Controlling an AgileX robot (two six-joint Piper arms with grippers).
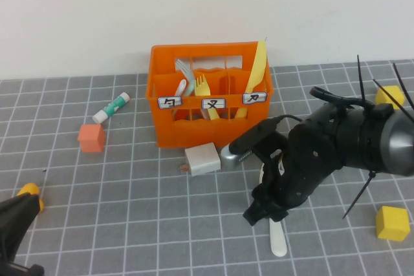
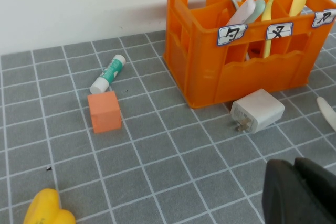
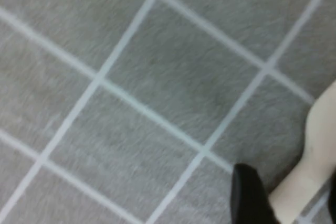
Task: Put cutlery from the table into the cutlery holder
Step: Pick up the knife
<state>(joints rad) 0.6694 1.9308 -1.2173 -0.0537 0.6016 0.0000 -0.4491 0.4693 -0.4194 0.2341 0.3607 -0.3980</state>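
The right gripper [image 1: 265, 214] is being held low over the grey gridded table [image 1: 129, 185], in front of the orange cutlery holder [image 1: 194, 130] and slightly to its right. The white plastic knife [image 1: 277, 237] is lying flat on the table directly under it; one rounded end is sticking out from beneath the gripper toward the near edge, while the rest is being hidden by the arm. In the right wrist view the knife [image 3: 310, 166] is being seen just beside a dark fingertip [image 3: 249, 195], with a second dark edge at the frame's border on its other side, so the jaws are standing apart and straddling the knife; whether the pads are touching it cannot be told. The right arm is being reached in from the right, bent down sharply at the wrist so that the gripper is pointing at the table.

The pale yellow fork [image 1: 204, 92] is already standing in the middle compartment of the holder. A grey-white fork with teal handle [image 1: 183, 79] is leaning in the left compartment and a long yellow knife [image 1: 257, 66] is rising from the right one.

The left gripper [image 2: 299, 192] is being kept at the near left corner of the table, well apart from the holder, with its fingers together and nothing between them.

A white charger block [image 1: 202, 159] is lying just in front of the holder.
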